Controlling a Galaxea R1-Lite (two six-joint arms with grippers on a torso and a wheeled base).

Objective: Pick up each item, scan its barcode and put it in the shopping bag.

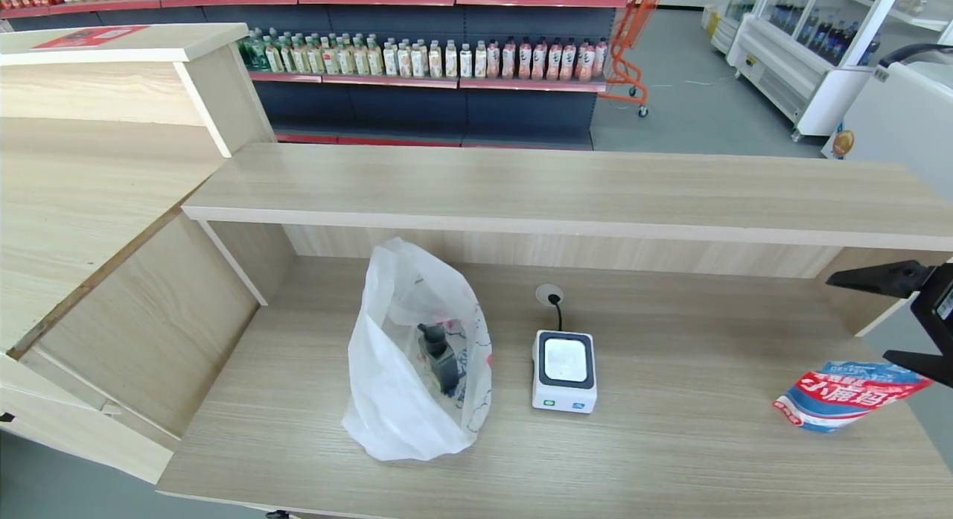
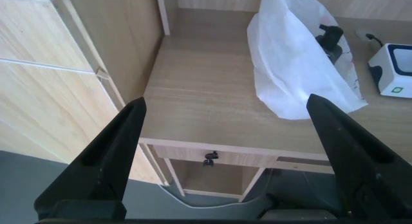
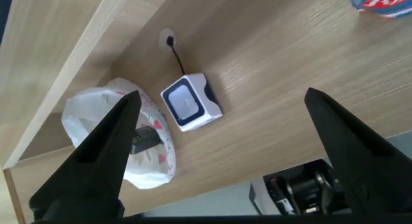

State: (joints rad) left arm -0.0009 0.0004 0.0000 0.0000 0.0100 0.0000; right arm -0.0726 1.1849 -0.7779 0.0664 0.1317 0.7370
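Your left gripper (image 2: 226, 100) hangs spread wide and empty by the near left corner of the bench (image 1: 670, 459). Your right gripper (image 1: 897, 322), also spread and empty, sits near the red-and-blue pouch (image 1: 849, 394) lying at the bench's right edge. The white shopping bag (image 1: 417, 355), with a dark bottle (image 1: 439, 359) inside, stands just left of the scanner (image 1: 563, 370)

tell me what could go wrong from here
The pouch lies at the right edge of the counter; a clumsy grasp by the open right gripper might push it off. The shopping bag is upright and open, with a dark bottle inside, but its mouth may not stay open for a drop.
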